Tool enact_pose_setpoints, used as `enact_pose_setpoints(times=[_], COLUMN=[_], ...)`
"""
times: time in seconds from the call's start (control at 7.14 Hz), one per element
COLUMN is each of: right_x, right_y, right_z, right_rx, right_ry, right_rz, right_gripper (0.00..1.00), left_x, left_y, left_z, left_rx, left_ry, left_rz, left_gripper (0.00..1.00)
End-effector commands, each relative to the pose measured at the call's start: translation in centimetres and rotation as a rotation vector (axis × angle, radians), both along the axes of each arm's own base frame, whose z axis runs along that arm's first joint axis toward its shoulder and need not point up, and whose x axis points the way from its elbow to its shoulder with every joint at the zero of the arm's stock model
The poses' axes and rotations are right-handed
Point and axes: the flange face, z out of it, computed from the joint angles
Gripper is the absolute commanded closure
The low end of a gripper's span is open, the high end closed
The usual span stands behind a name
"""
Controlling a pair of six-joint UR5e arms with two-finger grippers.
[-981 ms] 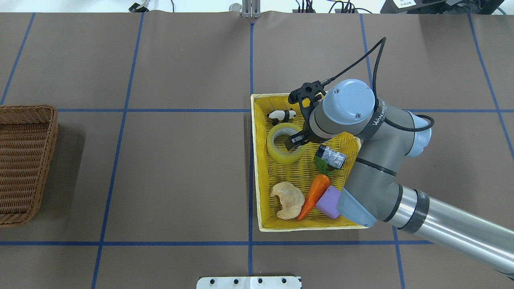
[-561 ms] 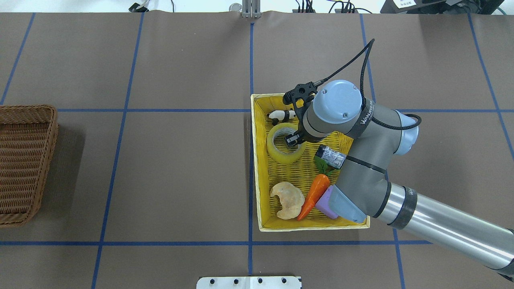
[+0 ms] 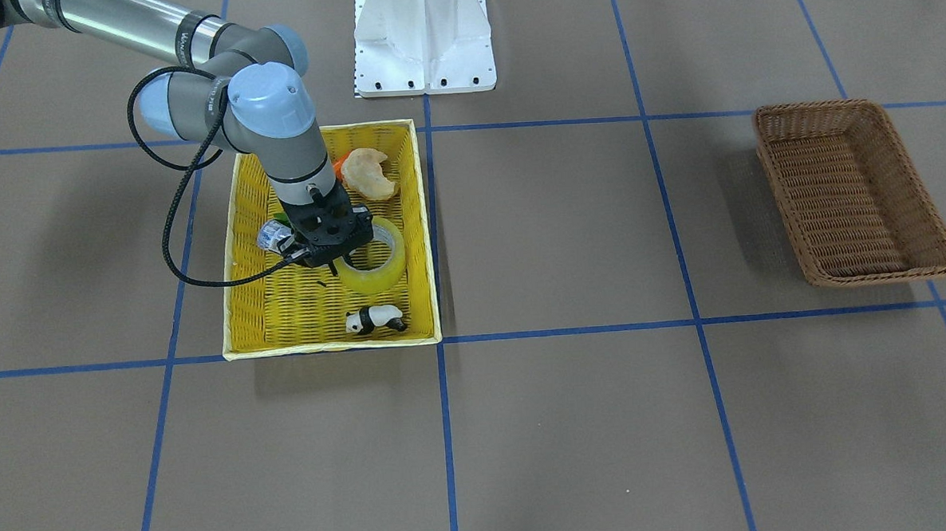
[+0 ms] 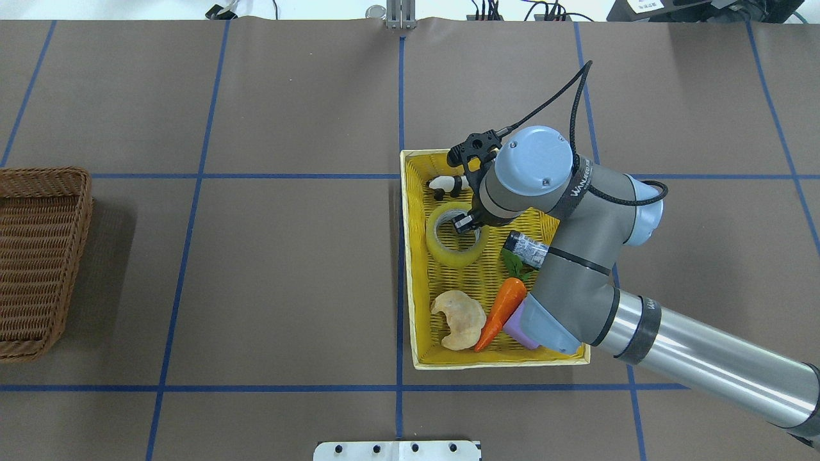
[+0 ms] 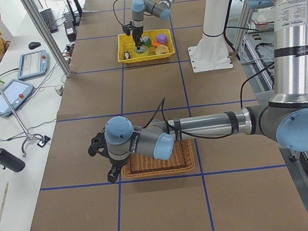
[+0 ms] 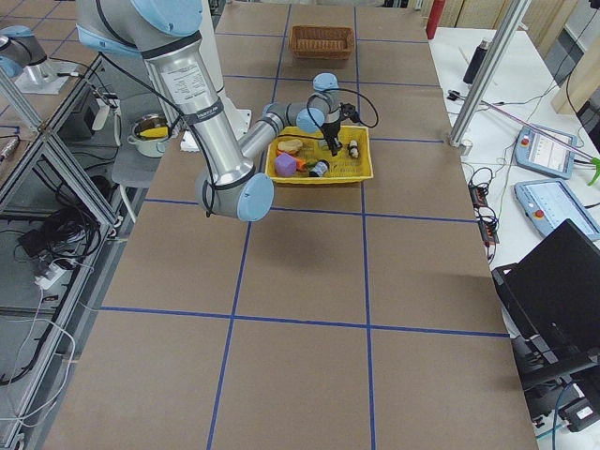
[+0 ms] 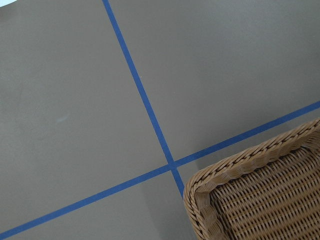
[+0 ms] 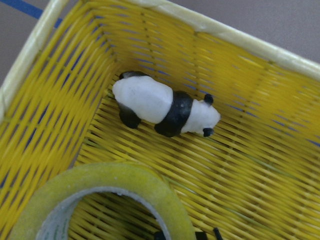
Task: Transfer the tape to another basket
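1. left tool (image 5: 112,175) hangs by the basket's (image 3: 813,105) corner (spread or pressed together, i cannot tell).
2. farther off, the tape (image 4: 439,247) lies flat in the yellow basket (image 4: 405,256), near a panda toy (image 4: 448,186).
3. right tool (image 4: 469,223) straddles its wall; pinching or not, i cannot tell.

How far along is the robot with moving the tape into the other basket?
Done: the right gripper is at the wide yellowish roll of packing tape, jaws straddling its wall. In hand: the grasp; whether the jaws have closed cannot be told. The tape lies in the bright yellow woven basket. Left: lifting it, carrying it across and releasing it in the dark brown wicker basket, which holds no tape.
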Motion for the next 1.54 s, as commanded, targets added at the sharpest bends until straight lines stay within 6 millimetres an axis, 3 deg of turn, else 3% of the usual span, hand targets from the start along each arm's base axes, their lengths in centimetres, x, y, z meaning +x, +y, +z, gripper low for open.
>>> enact_pose_setpoints(times=[0.0, 0.42, 0.56, 0.84, 1.12, 1.4], right_x=[1.4, 6.2, 6.2, 6.0, 5.2, 2.6], right_y=[-1.0, -3.1, -3.2, -3.3, -3.0, -2.1], right_z=[-0.7, -5.3, -6.7, -9.8, -13.3, -15.0], right_rx=[0.005, 0.036, 0.041, 0.033, 0.041, 0.109], right_ry=[-0.01, -0.103, -0.125, -0.175, -0.22, -0.269], right_rz=[0.019, 0.06, 0.069, 0.106, 0.139, 0.202], right_gripper=[1.0, 1.0, 1.0, 1.0, 1.0, 1.0], left_x=[0.2, 0.2, 0.3, 2.6, 7.8, 14.9], left_y=[0.0, -1.4, -2.7, -4.4, -4.0, -5.0], left_z=[1.0, -1.0, -2.6, -5.1, -7.6, -11.9], left_rx=[0.026, -0.014, -0.04, -0.029, 0.213, 0.183], left_ry=[0.001, 0.03, 0.054, 0.102, 0.155, 0.237], left_rz=[0.002, -0.072, -0.119, -0.085, 0.019, 0.045], left_gripper=[0.01, 0.01, 0.01, 0.01, 0.01, 0.01])
